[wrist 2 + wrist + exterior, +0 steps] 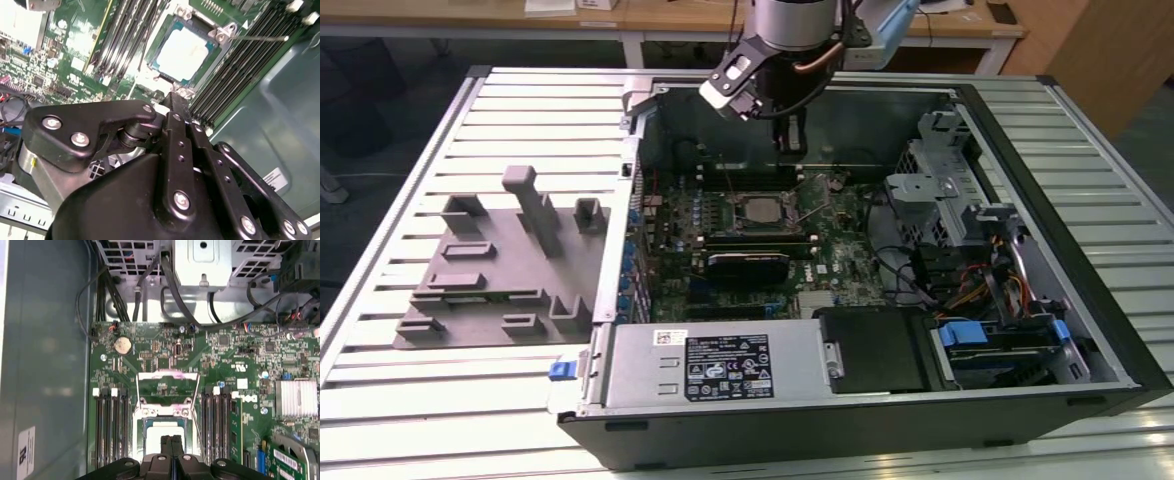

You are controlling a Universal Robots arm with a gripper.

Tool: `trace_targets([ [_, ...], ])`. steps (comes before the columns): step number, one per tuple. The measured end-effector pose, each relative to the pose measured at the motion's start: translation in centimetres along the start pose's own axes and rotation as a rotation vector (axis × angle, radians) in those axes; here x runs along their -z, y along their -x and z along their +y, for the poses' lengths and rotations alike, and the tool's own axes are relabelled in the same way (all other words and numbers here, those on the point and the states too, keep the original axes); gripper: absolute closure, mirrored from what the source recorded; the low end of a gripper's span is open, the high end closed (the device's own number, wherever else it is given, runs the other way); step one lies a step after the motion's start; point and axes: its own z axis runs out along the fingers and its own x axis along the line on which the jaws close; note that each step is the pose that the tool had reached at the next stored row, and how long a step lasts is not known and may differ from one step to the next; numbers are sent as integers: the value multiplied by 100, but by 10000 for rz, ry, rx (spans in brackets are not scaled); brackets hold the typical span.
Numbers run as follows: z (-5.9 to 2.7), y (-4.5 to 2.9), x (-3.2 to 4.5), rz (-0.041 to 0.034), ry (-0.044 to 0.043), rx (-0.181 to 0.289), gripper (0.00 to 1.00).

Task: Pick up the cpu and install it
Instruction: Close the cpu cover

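Jaws: together, holding nothing; the gripper (172, 440) hangs just above the socket (145, 413).
Task part: the cpu (162, 430) lies in that socket, silver top up, beneath the fingertips.
Load plate (167, 385): raised open, lever (260, 36) unlatched, so the chip looks unclamped.
Risk: if the closed fingers slipped downward, they could scrape or tilt the chip and, I judge, bend the socket contacts.
Writing: white stickers on the case wall (25, 452) and the power supply (720, 365); print not legible.
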Motion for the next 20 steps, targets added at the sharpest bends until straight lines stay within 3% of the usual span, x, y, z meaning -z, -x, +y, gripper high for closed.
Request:
trace_targets([
  [20, 339, -8, -21, 0, 0, -1, 89],
])
